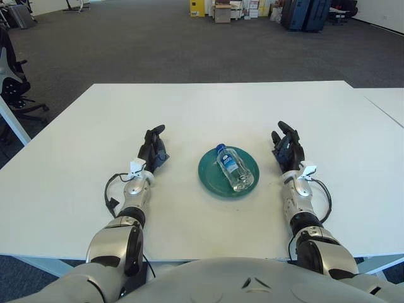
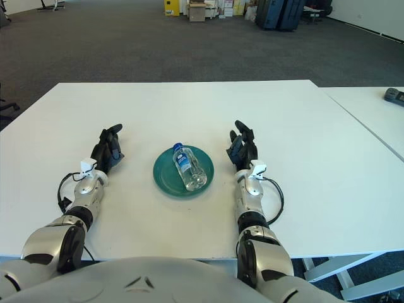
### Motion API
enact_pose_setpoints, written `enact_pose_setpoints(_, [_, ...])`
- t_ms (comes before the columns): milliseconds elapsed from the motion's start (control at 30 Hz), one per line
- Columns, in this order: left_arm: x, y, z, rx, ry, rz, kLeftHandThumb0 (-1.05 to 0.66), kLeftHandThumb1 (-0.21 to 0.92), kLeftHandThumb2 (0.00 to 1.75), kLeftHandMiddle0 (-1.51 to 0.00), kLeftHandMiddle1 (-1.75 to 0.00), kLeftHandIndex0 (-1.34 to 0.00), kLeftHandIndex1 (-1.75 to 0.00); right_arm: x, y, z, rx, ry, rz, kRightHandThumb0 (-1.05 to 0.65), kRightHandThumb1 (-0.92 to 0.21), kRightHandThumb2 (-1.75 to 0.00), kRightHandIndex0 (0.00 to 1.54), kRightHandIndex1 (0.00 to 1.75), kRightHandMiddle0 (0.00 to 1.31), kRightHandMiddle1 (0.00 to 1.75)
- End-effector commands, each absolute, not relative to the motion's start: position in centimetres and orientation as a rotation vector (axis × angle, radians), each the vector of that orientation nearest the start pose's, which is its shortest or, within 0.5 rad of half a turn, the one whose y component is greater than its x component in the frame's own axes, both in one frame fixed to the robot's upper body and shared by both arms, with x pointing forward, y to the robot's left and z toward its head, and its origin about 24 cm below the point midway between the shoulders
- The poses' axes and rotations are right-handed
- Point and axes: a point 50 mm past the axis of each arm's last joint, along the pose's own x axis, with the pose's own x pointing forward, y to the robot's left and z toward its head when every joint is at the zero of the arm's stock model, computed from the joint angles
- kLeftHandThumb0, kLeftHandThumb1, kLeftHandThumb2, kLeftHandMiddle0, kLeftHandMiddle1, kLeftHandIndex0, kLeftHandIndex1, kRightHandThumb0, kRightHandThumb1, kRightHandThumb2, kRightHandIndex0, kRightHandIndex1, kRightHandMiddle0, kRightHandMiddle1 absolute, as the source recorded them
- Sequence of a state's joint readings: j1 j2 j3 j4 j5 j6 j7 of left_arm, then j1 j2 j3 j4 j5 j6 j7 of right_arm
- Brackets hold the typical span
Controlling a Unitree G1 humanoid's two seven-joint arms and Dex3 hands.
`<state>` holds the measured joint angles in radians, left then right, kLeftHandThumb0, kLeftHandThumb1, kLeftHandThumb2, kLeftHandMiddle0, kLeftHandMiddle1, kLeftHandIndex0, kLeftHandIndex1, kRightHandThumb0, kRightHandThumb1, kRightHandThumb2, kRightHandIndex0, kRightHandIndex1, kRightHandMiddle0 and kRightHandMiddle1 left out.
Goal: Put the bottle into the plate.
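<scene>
A clear plastic bottle (image 1: 233,168) with a blue cap and blue label lies on its side inside the round green plate (image 1: 208,177), cap pointing away from me. The plate sits on the white table (image 1: 202,113) near its front middle. My right hand (image 1: 285,147) shows to the right of the plate, fingers relaxed and holding nothing. My left hand (image 1: 152,148) shows to the left of the plate, fingers loosely extended and empty. Neither hand touches the plate or bottle.
A second white table (image 1: 386,101) adjoins on the right, with a small dark object (image 2: 394,95) on it. An office chair (image 1: 11,82) stands at the far left. Boxes and dark cases (image 1: 303,12) line the far floor.
</scene>
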<state>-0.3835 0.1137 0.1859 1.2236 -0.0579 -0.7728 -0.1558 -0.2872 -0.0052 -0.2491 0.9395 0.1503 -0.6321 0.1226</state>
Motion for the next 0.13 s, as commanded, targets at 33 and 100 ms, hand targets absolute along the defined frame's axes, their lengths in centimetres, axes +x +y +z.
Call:
enact_pose_setpoints(33, [25.52, 18.65, -5.91, 0.011, 0.145, 0.003, -0.87, 0.92, 0.98, -0.35, -0.01, 0.0, -0.8, 24.73, -18.5, -5.75, 0.144, 0.143, -0.147, -0.83, -0.92, -0.91, 0.21, 0.0, 0.0, 0.48])
enact_pose_setpoints(100, [25.55, 18.59, -5.83, 0.012, 0.137, -0.002, -0.87, 0.92, 0.98, -0.35, -0.01, 0.0, -0.8, 24.82, -18.38, -5.84, 0.137, 0.16, -0.141, -0.83, -0.92, -0.91, 0.2, 0.0, 0.0, 0.45])
